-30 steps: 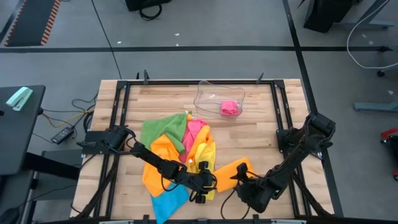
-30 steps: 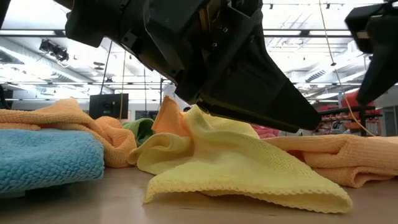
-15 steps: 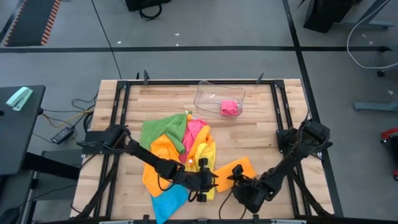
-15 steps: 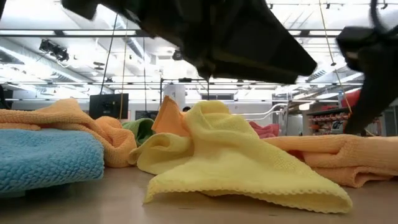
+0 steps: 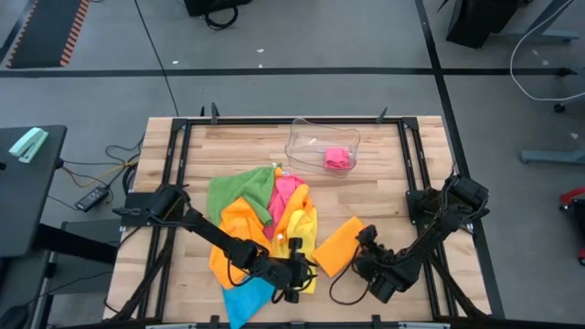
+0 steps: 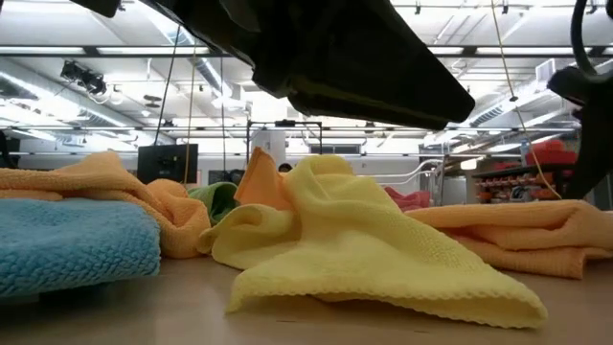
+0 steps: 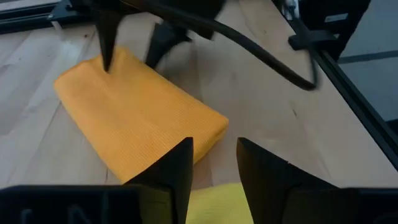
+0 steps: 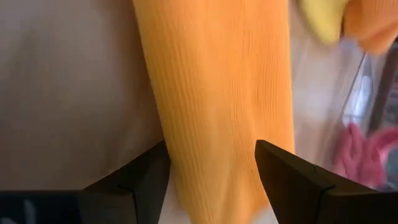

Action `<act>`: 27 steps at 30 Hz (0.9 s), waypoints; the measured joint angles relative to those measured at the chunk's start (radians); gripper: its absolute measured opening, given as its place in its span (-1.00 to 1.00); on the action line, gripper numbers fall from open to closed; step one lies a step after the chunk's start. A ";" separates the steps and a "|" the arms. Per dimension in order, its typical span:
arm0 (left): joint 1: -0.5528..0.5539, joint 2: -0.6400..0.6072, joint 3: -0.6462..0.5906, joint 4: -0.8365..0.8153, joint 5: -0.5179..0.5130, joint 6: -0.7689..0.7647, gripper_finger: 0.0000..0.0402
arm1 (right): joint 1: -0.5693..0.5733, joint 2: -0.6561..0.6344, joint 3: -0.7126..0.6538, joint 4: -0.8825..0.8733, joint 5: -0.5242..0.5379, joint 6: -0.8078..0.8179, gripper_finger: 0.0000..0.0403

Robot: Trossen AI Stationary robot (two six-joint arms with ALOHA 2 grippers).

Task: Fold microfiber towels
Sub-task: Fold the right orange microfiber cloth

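Note:
A folded orange towel [image 5: 336,245] lies flat on the table, right of a loose pile of towels: green [image 5: 236,190], pink [image 5: 287,192], orange [image 5: 239,224], yellow [image 5: 304,228] and blue [image 5: 245,297]. My right gripper [image 5: 364,239] is open and points slanting down at the folded towel's right end, which runs out from between its fingers [image 8: 211,171]. My left gripper [image 7: 214,158] is open with nothing between its fingers. It hangs above the yellow towel [image 6: 364,240] at the pile's near right and faces the folded towel [image 7: 137,115]. My right gripper comes slanting down from the table's right at the folded orange towel's far right corner [image 7: 115,62]. One fingertip [image 7: 106,62] shows over the towel's top, and the other stands at its edge. I cannot tell whether they touch it. The towel lies flat on the table.
A clear plastic tray [image 5: 302,137] at the table's far middle holds a folded pink towel [image 5: 338,158]. Bare wood lies between the tray and the folded orange towel. Black frame rails run along the table's left and right edges.
My left gripper has risen off the yellow towel, whose top now stands free. My right gripper has tipped downward and gone toward the far edge, along the folded orange towel's right end. More of that towel now shows, and it lies flatter.

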 joint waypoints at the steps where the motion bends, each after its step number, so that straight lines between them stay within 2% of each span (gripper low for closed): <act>1: 0.001 0.000 0.000 0.000 0.001 0.000 -0.36 | 0.004 0.000 -0.002 -0.034 -0.007 0.009 0.21; 6: 0.002 0.000 0.000 0.001 0.002 0.001 -0.37 | 0.017 -0.015 0.003 -0.058 -0.024 0.065 0.21; 9: 0.002 0.000 0.000 0.000 0.004 0.025 -0.36 | 0.023 -0.022 0.028 -0.007 -0.021 0.094 0.21; 11: -0.003 0.000 0.000 0.001 0.005 0.098 -0.34 | 0.023 -0.022 0.039 0.069 -0.003 0.082 0.21; 14: -0.010 0.000 0.000 0.000 0.001 0.181 -0.31 | 0.023 -0.022 0.040 0.242 0.027 0.016 0.21; 18: -0.012 0.000 0.000 -0.001 -0.036 0.183 -0.29 | 0.023 -0.020 0.039 0.459 0.103 -0.126 0.21; 22: -0.010 0.000 -0.001 -0.016 -0.067 0.179 -0.29 | 0.022 0.000 0.038 0.586 0.169 -0.294 0.21; 27: -0.011 0.001 -0.001 -0.027 -0.084 0.179 -0.33 | 0.000 0.085 0.037 0.779 0.187 -0.444 0.21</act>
